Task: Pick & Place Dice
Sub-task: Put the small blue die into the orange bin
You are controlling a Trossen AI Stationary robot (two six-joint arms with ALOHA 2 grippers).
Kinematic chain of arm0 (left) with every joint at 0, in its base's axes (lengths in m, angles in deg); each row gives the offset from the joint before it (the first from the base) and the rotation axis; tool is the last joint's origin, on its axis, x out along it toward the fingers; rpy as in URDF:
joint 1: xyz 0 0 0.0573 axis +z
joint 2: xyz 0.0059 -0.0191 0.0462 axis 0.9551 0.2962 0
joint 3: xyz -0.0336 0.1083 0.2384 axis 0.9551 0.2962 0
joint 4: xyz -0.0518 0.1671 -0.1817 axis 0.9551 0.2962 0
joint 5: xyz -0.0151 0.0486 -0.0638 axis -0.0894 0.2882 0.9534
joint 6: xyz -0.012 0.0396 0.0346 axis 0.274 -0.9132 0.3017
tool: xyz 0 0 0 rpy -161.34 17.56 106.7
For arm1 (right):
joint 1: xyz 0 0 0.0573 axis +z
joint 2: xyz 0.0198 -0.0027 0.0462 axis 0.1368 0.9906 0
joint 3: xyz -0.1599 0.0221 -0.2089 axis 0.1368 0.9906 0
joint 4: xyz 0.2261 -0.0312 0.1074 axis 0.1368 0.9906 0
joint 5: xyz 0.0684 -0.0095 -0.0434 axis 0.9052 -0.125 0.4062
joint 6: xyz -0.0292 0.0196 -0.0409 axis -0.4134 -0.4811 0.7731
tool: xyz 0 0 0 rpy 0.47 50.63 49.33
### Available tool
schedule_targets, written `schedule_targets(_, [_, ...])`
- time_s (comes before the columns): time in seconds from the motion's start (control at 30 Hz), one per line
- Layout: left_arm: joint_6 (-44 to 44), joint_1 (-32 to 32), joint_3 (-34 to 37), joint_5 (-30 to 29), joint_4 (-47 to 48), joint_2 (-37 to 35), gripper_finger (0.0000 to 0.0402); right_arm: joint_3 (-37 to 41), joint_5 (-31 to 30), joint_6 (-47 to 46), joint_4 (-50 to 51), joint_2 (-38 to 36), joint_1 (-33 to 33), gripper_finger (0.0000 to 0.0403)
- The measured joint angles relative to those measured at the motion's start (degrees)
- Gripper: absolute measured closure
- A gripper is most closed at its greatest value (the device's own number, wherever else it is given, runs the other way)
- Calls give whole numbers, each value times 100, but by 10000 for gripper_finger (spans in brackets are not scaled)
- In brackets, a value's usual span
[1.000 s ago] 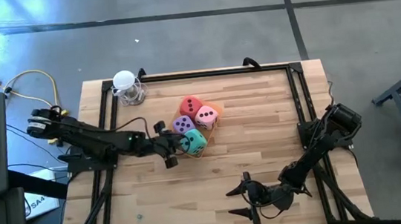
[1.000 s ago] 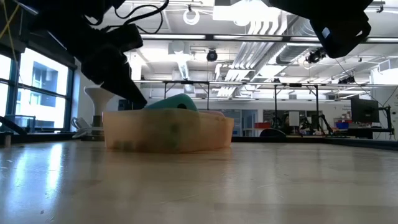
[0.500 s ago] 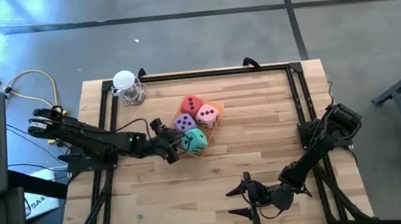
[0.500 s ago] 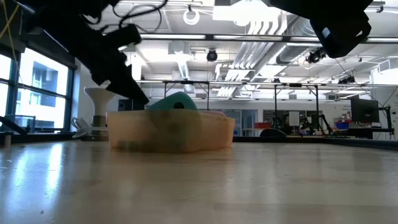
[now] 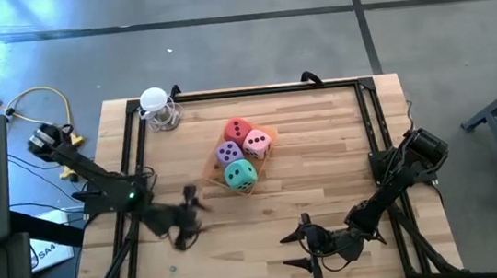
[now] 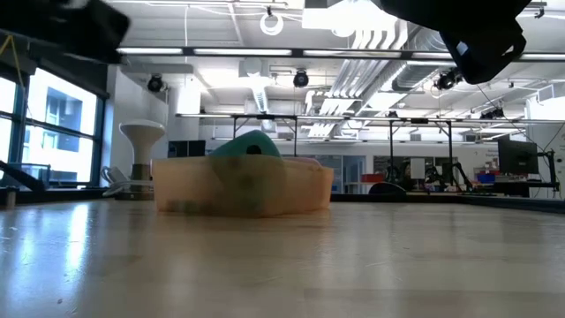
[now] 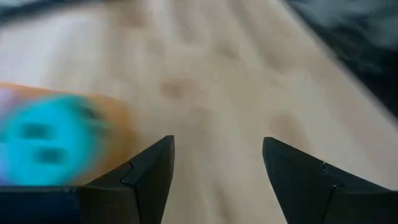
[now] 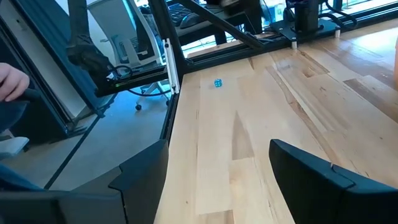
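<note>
Four dice sit together in the translucent orange tray [image 5: 217,165] near the table's middle: red [image 5: 237,130], pink [image 5: 256,142], purple [image 5: 228,153] and teal-green [image 5: 239,175]. In the low view the teal die [image 6: 248,145] pokes above the tray wall [image 6: 243,187]. My left gripper [image 5: 188,224] is open and blurred, off the tray's near-left side and holding nothing. Its wrist view shows the teal die [image 7: 46,140] beyond the open fingers [image 7: 214,180]. My right gripper [image 5: 302,249] waits open near the table's near edge, over bare wood [image 8: 217,174].
A small white stand [image 5: 157,107] sits at the table's far-left corner, also visible in the low view [image 6: 141,155]. A tiny blue speck [image 5: 171,268] lies near the near-left edge. Black frame rails [image 5: 372,126] run along the table's sides. Bare wood lies between the tray and the right gripper.
My left gripper has drawn back quickly from the teal die at the tray's near-left side, toward the table's near-left area, and is now at the low view's upper-left edge. All the dice have stayed in the tray. The right arm has kept still.
</note>
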Motion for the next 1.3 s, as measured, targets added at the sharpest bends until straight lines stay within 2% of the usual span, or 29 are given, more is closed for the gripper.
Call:
schedule_targets(0.13, [751,-555,2,858,494,160,167,0,0,-7,30,0,-12,131])
schedule_targets(0.27, [1815,-1071,7,1203,595,434,167,0,-1,-14,29,0,-14,131])
schedule_targets(0.4, [2168,-1614,7,1564,565,607,167,0,0,-30,28,0,-14,131])
schedule_targets(0.5, [2360,-2017,7,1465,584,717,167,0,0,-36,28,0,-14,131])
schedule_targets(0.73, [2906,-2685,7,479,562,1275,166,0,0,-69,27,0,-16,131])
schedule_targets(0.93, [3333,-2998,9,359,331,1771,167,0,-2,-80,-31,-2,-16,131])
schedule_targets(1.3, [3640,-3204,102,251,-106,2220,167,-2,-6,-80,-198,-4,-16,131])
